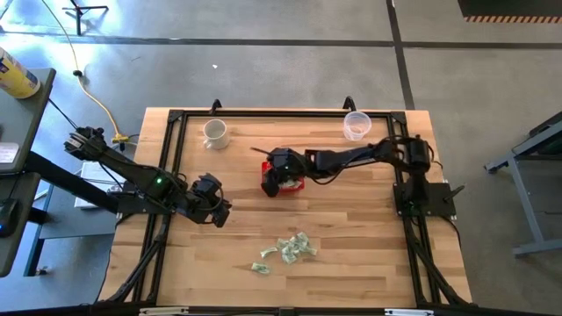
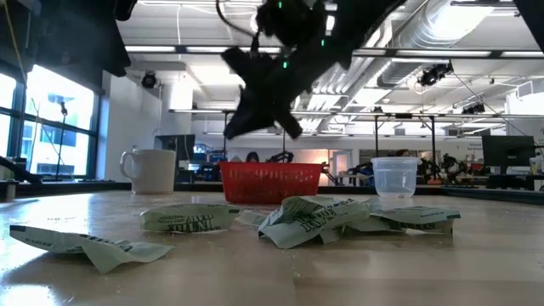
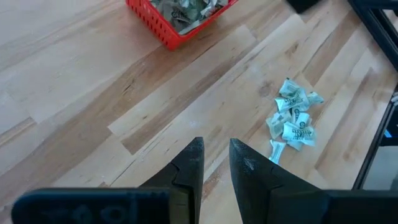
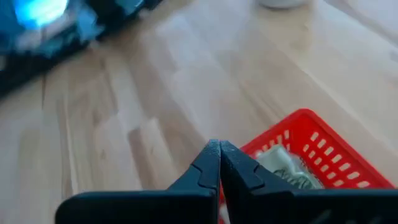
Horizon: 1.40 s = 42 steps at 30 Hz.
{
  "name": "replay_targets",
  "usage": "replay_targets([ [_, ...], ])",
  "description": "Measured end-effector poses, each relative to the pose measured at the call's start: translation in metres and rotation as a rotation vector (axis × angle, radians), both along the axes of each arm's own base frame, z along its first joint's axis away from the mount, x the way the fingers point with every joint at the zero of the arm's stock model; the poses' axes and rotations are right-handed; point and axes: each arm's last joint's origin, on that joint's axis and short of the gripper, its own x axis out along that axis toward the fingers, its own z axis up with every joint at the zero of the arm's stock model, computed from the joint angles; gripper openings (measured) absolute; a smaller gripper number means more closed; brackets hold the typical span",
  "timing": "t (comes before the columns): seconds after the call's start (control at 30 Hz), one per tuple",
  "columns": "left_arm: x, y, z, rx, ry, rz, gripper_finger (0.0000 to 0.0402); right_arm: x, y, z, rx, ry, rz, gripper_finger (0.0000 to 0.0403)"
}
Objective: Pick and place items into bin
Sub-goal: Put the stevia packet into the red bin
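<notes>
The red basket point(image 1: 295, 184) stands mid-table and holds several pale green-and-white wrappers point(image 3: 186, 9). More wrappers lie in a loose pile point(image 1: 296, 247) toward the near edge, with one apart point(image 1: 262, 267) to its left. My right gripper point(image 4: 219, 152) hovers over the basket's left rim point(image 4: 311, 143), fingers shut with nothing seen between them. My left gripper point(image 3: 215, 152) hangs above bare wood left of the basket and the pile point(image 3: 292, 121), fingers a little apart and empty.
A white mug point(image 1: 215, 133) stands at the far left and a clear plastic cup point(image 1: 356, 125) at the far right of the table. Black frame rails point(image 1: 171, 158) run along the table's sides. Bare wood lies between basket and pile.
</notes>
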Motion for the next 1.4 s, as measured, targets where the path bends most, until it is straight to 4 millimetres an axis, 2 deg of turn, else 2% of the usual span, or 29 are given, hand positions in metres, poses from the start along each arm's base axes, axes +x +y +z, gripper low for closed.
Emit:
replay_targets([
  [0.2,0.004,-0.003,-0.004,0.013,0.030,-0.037,0.0112,-0.012,0.042,0.047,-0.236,0.187,0.219,0.0008],
  [0.33,0.019,-0.013,-0.017,0.038,0.071,-0.133,0.0115,-0.039,0.080,0.065,-0.448,0.416,0.314,0.0025],
  [0.43,0.040,-0.025,-0.029,-0.007,0.037,-0.168,0.0134,-0.066,0.108,0.068,-0.517,0.560,0.337,0.0056],
  [0.57,0.065,-0.041,-0.048,-0.060,0.051,-0.228,0.0186,-0.104,0.146,0.067,-0.521,0.672,0.271,0.0114],
  [0.7,0.084,-0.054,-0.064,-0.121,0.140,-0.273,0.0244,-0.134,0.183,0.063,-0.481,0.649,0.200,0.0174],
  [0.83,0.103,-0.066,-0.071,-0.137,0.224,-0.307,0.0280,-0.155,0.211,0.056,-0.446,0.608,0.141,0.0222],
  [0.97,0.123,-0.076,-0.066,-0.081,0.317,-0.298,0.0286,-0.172,0.227,0.047,-0.408,0.599,0.104,0.0249],
  [1.07,0.137,-0.083,-0.061,-0.028,0.386,-0.288,0.0287,-0.182,0.236,0.045,-0.406,0.617,0.095,0.0256],
  [1.13,0.151,-0.090,-0.057,-0.011,0.368,-0.297,0.0287,-0.189,0.241,0.045,-0.414,0.613,0.091,0.0257],
  [1.4,0.183,-0.107,-0.077,0.044,0.415,-0.336,0.0287,-0.201,0.250,0.042,-0.417,0.615,0.085,0.0256],
])
